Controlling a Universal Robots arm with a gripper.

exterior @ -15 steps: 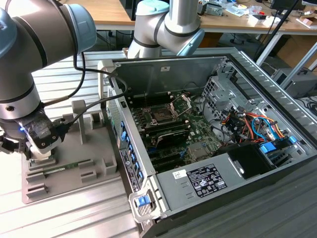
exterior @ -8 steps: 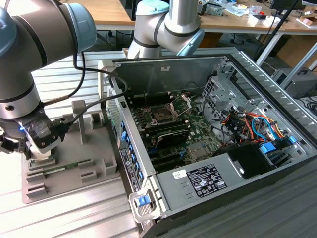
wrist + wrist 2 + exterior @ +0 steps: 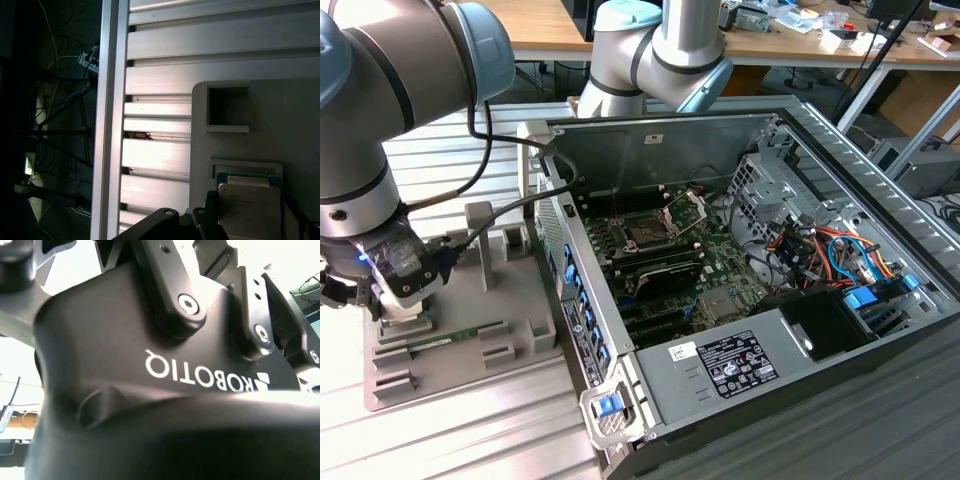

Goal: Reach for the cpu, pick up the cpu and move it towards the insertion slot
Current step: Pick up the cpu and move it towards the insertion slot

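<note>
The cpu [image 3: 248,210] is a small square chip with a pale silvery top and a green edge, lying in a pocket of the grey fixture tray [image 3: 295,130]. My gripper [image 3: 390,305] hangs low over that tray [image 3: 520,300] at the exterior view's left, right at the cpu; dark gripper parts sit close beside the chip in the first wrist view. The gripper's black body [image 3: 150,365] looms large in the second wrist view. The insertion slot [image 3: 646,233] is a dark square socket on the motherboard, its silver frame [image 3: 686,209] hinged up.
The open computer case [image 3: 650,130] stands to the exterior view's right of the tray, its metal side wall between tray and motherboard. A green memory stick [image 3: 455,340] lies on the tray. Ribbed aluminium table [image 3: 155,155] surrounds the tray. Cables and drive bays [image 3: 840,250] fill the case's far side.
</note>
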